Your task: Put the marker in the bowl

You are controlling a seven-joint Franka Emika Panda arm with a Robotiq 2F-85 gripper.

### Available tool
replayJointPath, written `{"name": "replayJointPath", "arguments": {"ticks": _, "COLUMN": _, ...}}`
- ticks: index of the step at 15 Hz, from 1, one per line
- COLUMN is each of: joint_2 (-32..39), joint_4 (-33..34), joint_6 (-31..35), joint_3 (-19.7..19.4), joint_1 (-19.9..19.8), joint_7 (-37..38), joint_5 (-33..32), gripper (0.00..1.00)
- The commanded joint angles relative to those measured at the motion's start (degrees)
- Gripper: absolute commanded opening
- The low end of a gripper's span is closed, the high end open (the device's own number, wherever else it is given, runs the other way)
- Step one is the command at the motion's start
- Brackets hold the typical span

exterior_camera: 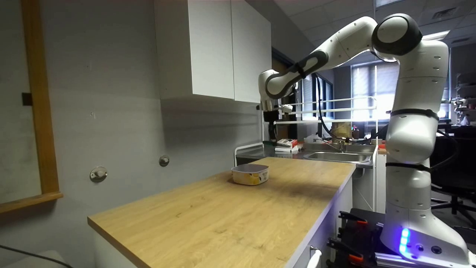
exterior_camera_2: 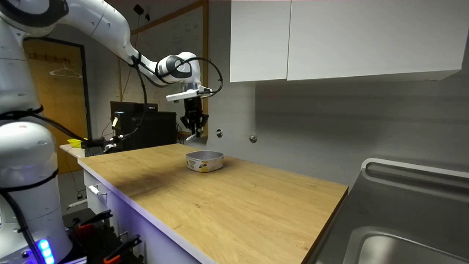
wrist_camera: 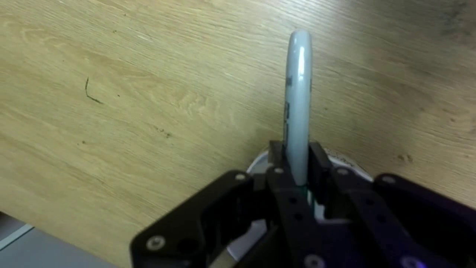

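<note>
Marker (wrist_camera: 298, 93) sits pinched in the hand (wrist_camera: 296, 152), pale end jutting out, high above the bowl (exterior_camera_2: 203, 165), probably to come down without knocking it. The bowl stands mouth up on the surface (exterior_camera_2: 220, 205), presumably so the marker can drop in.

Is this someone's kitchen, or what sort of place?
Probably a lab with a kitchen-like corner: wall cabinets and a metal sink suggest a kitchen, but the big robot arm points to a lab.

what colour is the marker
Pale grey with dark markings and some green; the marker shows best in the wrist view.
</note>
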Motion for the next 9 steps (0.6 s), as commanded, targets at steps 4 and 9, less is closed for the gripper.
{"name": "replayJointPath", "arguments": {"ticks": 4, "joint_2": 6.91, "joint_4": 9.72, "joint_6": -7.48, "joint_3": 3.43, "joint_1": 3.40, "joint_7": 4.65, "joint_5": -2.15, "gripper": 0.07}}
{"name": "replayJointPath", "arguments": {"ticks": 9, "joint_2": 16.90, "joint_4": 22.24, "joint_6": -14.23, "joint_3": 4.18, "joint_1": 4.58, "joint_7": 3.89, "joint_5": -4.09, "gripper": 0.07}}
